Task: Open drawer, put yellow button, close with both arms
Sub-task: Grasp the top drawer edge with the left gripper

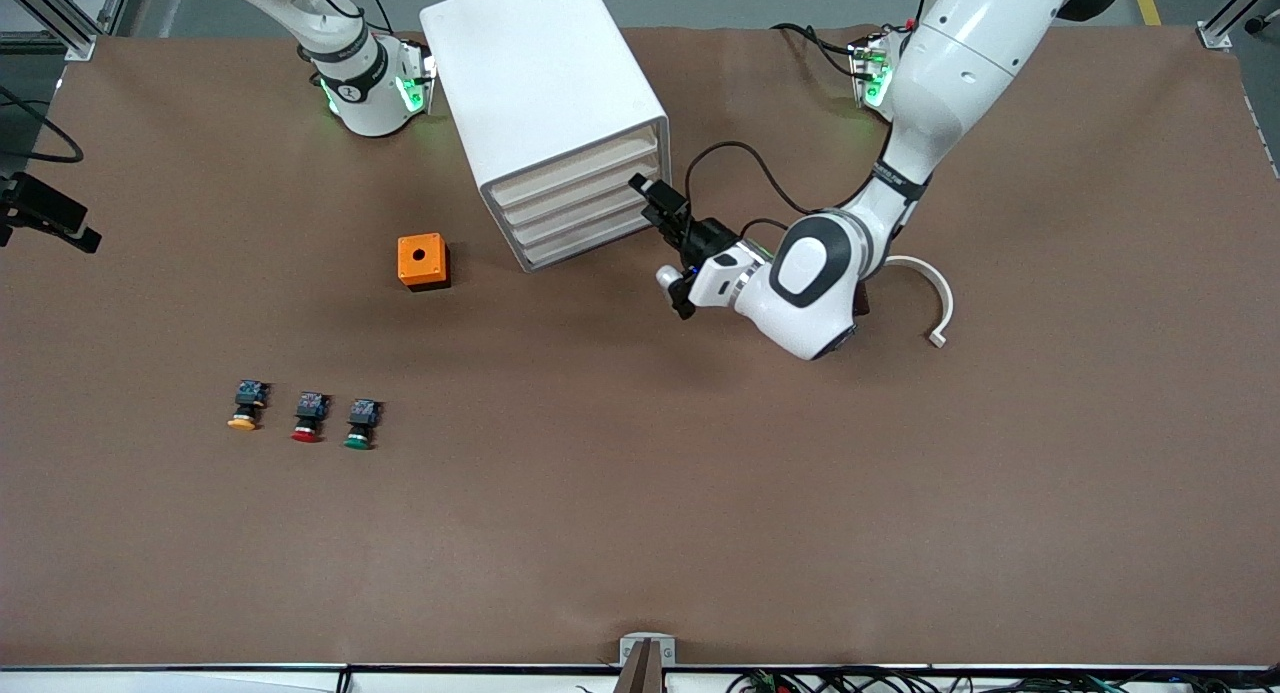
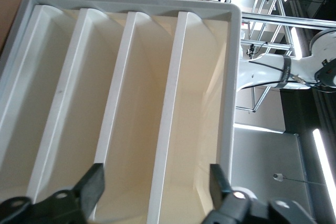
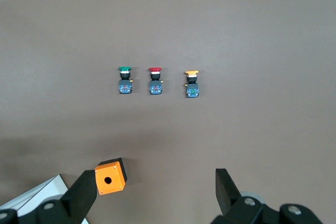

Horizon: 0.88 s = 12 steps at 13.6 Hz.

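Brown desk [image 1: 640, 513] throughout, carrying everything in sight. Nearest the front camera, toward the right arm's end: three small push-buttons in a row, caps pointing at that camera — yellow button [image 1: 245, 405] outermost, red button [image 1: 309, 416] beside it, green button [image 1: 361, 423] next, none touching another. Same row seen in the right wrist view, with the yellow button [image 3: 191, 84] well apart from the tool. Farther from the front camera: orange cube [image 1: 423, 261] with a round hole in its top face, standing alone, near the cabinet's front corner. Farther again: big white cabinet [image 1: 545, 93], turned at an angle, four shallow drawers stacked in its front, the uppermost drawer [image 1: 585, 163] flush and shut like the three below. Right at that front, off the desk: left tool [image 1: 655, 198], fingers spread wide and gripping nothing, level with the upper drawers by the cabinet's edge toward the left arm's end; in the left wrist view, left tool [image 2: 152, 182] with both black fingers straddling the drawer fronts. Near the left arm's elbow, flat on the desk: curved white band [image 1: 935, 298]. Right tool [image 3: 157, 192] up in the air, at the desk's side edge, past the orange cube on the side away from the cabinet, fingers parted wide and empty, waiting.
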Available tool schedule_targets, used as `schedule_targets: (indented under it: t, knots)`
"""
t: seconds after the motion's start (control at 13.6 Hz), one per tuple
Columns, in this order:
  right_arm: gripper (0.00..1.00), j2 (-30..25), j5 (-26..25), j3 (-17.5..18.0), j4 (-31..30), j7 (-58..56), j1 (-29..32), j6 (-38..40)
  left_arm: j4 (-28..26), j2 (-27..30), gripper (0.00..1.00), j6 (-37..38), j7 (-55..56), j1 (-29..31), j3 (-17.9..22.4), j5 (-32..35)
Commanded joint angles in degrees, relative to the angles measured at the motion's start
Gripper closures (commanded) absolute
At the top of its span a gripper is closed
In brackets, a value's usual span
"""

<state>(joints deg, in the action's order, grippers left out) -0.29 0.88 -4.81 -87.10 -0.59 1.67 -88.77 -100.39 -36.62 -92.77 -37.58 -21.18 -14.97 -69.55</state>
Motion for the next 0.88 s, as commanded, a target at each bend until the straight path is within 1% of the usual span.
schedule_targets:
  t: [0.0, 0.22, 0.37, 0.59, 0.66, 0.81]
  knots:
    - [0.00, 0.55, -0.62, 0.42, 1.67, -0.47, 0.79, 0.88, -0.25, -0.20, 0.23, -1.88, -1.18, -1.40, 0.12, -2.95]
    - [0.00, 0.55, -0.62, 0.42, 1.67, -0.47, 1.67, 0.88, -0.34, -0.99, 0.28, -4.43, -2.83, -4.30, 0.12, -6.19]
    - [0.00, 0.64, -0.53, 0.42, 1.67, -0.38, 1.76, 0.97, -0.60, -1.52, 0.29, -5.05, -4.42, -5.88, 0.12, -9.45]
    - [0.00, 0.64, -1.06, 0.42, 1.49, -0.47, 2.55, 2.64, -1.04, -1.79, 0.32, -7.50, -5.22, -8.34, 0.12, -12.44]
    - [0.00, 0.64, -1.14, 0.42, 1.49, -0.55, 2.90, 2.38, -1.13, -1.79, 0.37, -7.86, -5.39, -8.79, 0.12, -13.23]
    - [0.00, 3.00, -1.15, 0.42, 1.41, -0.55, 3.60, 1.59, -1.13, -1.70, 0.43, -8.56, -5.31, -9.40, 0.12, -13.77]
